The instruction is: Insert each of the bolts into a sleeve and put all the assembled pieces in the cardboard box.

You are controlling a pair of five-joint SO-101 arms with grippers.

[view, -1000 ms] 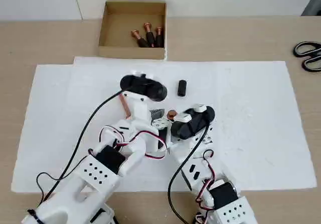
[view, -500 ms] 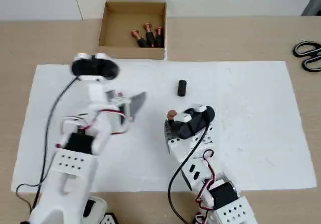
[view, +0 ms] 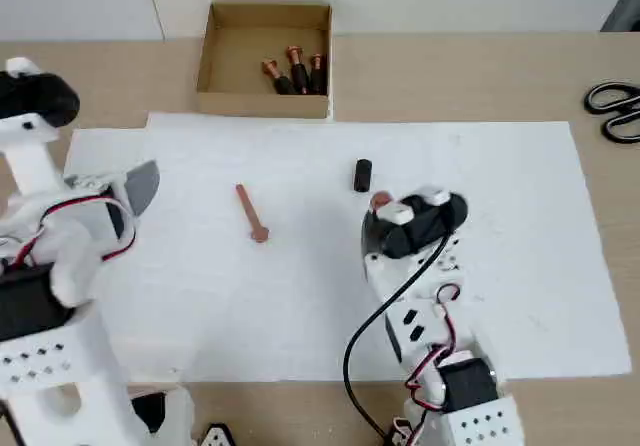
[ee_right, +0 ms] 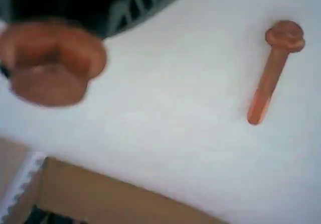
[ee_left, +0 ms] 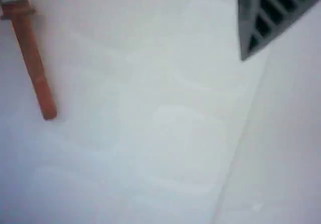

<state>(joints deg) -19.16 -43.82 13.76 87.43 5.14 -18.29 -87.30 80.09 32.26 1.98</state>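
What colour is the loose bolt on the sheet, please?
The loose bolt is copper-orange; right wrist view.

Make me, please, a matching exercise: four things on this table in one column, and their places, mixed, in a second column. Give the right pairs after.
1 loose bolt
2 empty sleeve
3 scissors
4 assembled pieces

A in the cardboard box
B on the bare table, off the white sheet
C on the white sheet, just beyond the right pincer
D on the white sheet, alone, well away from that pincer

Pairs: 1-D, 2-C, 3-B, 4-A
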